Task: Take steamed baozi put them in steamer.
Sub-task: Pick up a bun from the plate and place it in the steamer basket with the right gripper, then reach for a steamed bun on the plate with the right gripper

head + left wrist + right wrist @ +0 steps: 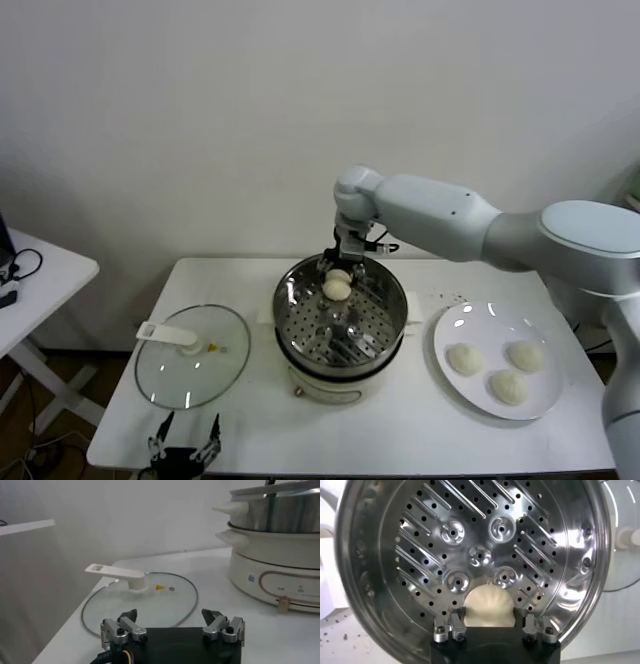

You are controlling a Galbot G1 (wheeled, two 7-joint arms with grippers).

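One bun [488, 606] sits gripped in my right hand [489, 622] inside the steamer [385, 330]; three buns [497, 370] wait on the plate [448, 325]; my left hand [173, 625] rests wide open at the desk [400, 430] edge.

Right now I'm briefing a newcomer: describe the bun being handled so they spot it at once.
Find the shiny steamer at the table's middle. Above its far side, the right end effector is shut on one baozi. The other three buns lie untouched on the white plate.
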